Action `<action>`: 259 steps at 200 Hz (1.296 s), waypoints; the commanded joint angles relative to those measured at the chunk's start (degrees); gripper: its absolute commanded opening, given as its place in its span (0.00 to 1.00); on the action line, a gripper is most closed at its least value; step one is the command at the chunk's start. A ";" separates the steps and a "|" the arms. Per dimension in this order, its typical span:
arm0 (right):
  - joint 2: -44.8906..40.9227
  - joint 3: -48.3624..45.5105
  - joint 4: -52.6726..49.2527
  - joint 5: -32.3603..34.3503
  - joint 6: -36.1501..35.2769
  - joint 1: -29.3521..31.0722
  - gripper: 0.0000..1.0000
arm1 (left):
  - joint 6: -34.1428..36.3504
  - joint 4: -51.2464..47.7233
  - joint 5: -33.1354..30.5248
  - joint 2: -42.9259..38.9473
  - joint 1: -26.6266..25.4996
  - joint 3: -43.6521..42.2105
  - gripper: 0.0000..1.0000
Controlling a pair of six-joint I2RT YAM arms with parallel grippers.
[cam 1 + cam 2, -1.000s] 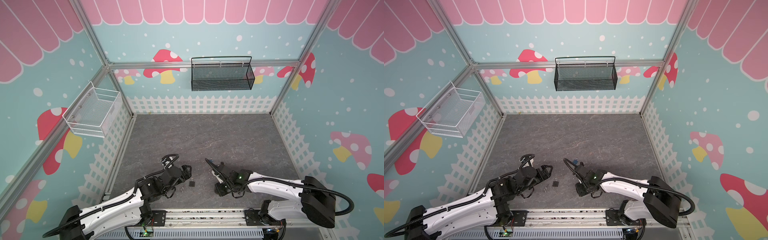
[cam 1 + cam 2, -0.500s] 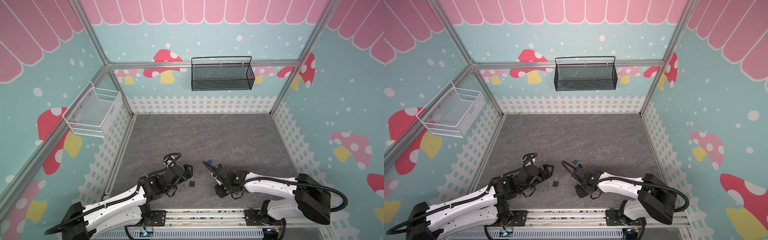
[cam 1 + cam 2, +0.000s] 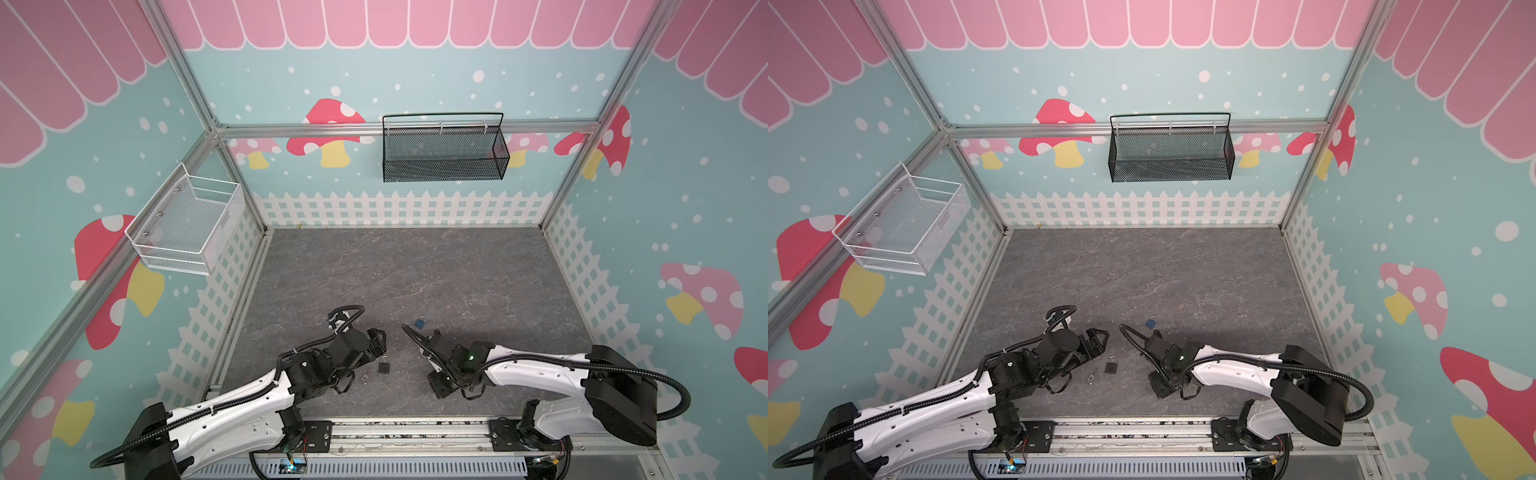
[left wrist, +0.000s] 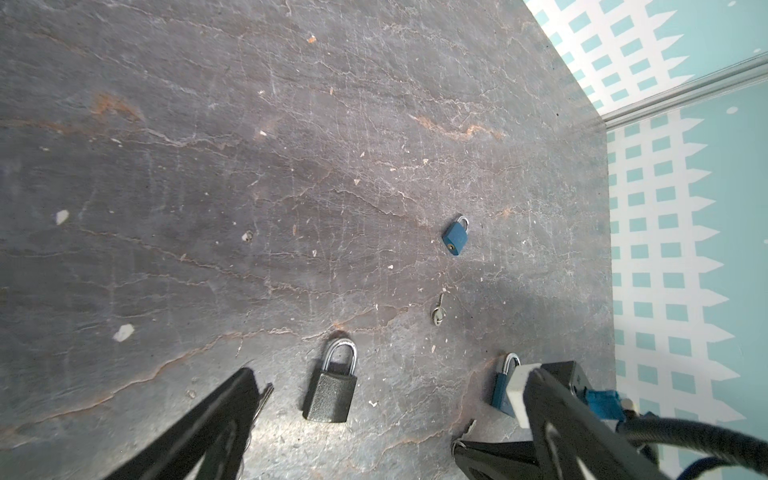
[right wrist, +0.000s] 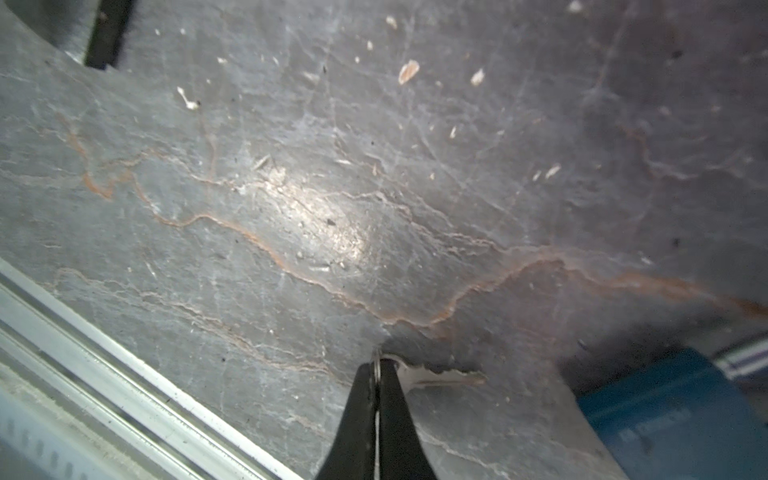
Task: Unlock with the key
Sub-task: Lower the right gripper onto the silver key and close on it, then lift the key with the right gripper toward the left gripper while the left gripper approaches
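My right gripper (image 5: pixel 377 365) is shut on the ring of a silver key (image 5: pixel 449 379), whose blade sticks out sideways just over the grey floor. A blue padlock (image 5: pixel 665 415) lies right beside it, also seen as the blue padlock (image 4: pixel 500 386) in the left wrist view. In both top views the right gripper (image 3: pixel 436 392) (image 3: pixel 1158 392) points almost straight down at the floor. My left gripper (image 4: pixel 392 372) (image 3: pixel 379 343) is open, and a black padlock (image 4: pixel 332 390) (image 3: pixel 384 366) lies flat on the floor below its fingers. A second blue padlock (image 4: pixel 456 237) (image 3: pixel 420 321) lies farther back.
A loose key (image 4: pixel 438 309) lies between the two blue padlocks. Another key bunch (image 3: pixel 365 378) rests by a left finger (image 4: pixel 232 415). The aluminium front rail (image 5: pixel 104 374) runs close to the right gripper. A black mesh basket (image 3: pixel 444 153) and a white wire basket (image 3: pixel 187 228) hang on the walls.
The right jaws have closed onto the key's ring, and the right wrist has edged slightly left. The left arm has crept a little toward the black padlock, still open.
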 commanded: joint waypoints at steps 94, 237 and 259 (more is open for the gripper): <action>-9.59 13.83 1.52 6.80 -10.32 -0.15 0.00 | 0.61 -3.66 9.18 -8.23 7.25 6.74 1.00; -8.31 31.68 -2.64 -10.62 -4.68 -16.50 0.00 | 52.03 22.44 12.11 -3.19 7.79 7.85 0.87; -8.65 33.24 -3.59 -11.69 -4.19 -17.00 0.00 | 55.98 28.00 15.83 -0.99 7.74 6.34 0.83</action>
